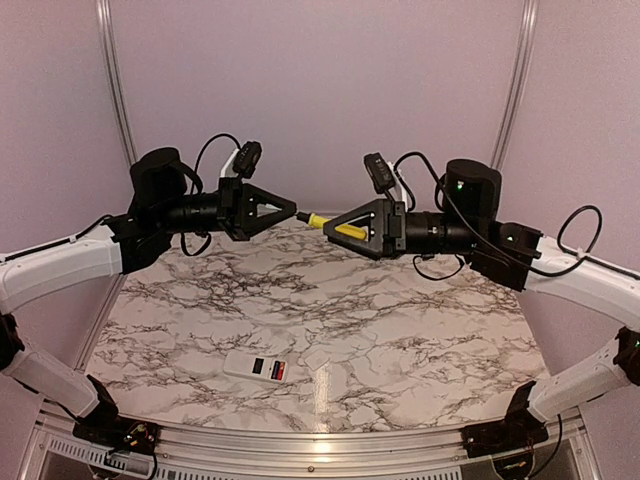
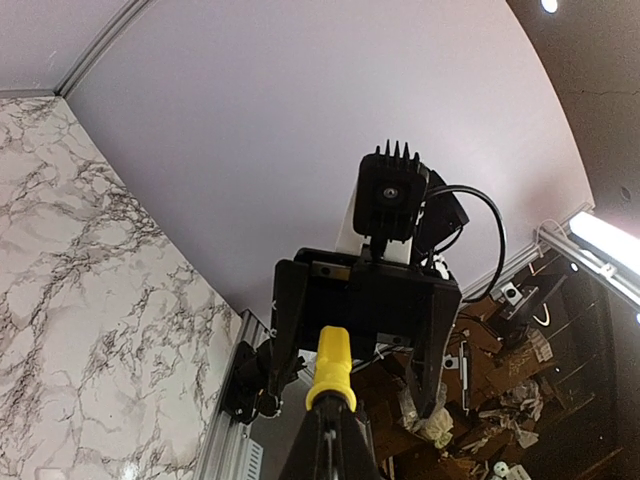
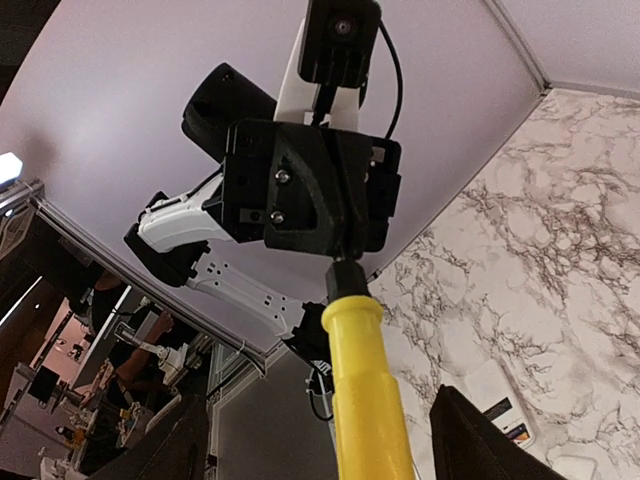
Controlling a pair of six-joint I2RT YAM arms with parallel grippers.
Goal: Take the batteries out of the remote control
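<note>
Lying flat on the marbled bench [image 1: 420, 320], lower middle of the overhead view: remote control [image 1: 258, 367], white, face down, with batteries showing at its right-hand end. Neither arm touches it; both are raised well above it.

Small white cover [image 1: 318, 360]: on the bench just beside the remote control, to its right in the overhead view, with a narrow gap between the two.

Screwdriver [image 1: 350, 232]: yellow handle, dark shaft. Held nearly level in the air at the centre of the overhead view, spanning from one arm to the other.

Left end effector [image 1: 293, 212]: left of centre, pointing right. Jaws pressed together on the screwdriver's dark shaft just past the end of the handle, shown most plainly in the upper half of the right wrist view.

Right end effector [image 1: 330, 224]: right of centre, pointing left. Jaws apart, one finger [image 3: 470, 445] on either side of the yellow handle, with clear space showing on both sides; no grip on it.
</note>
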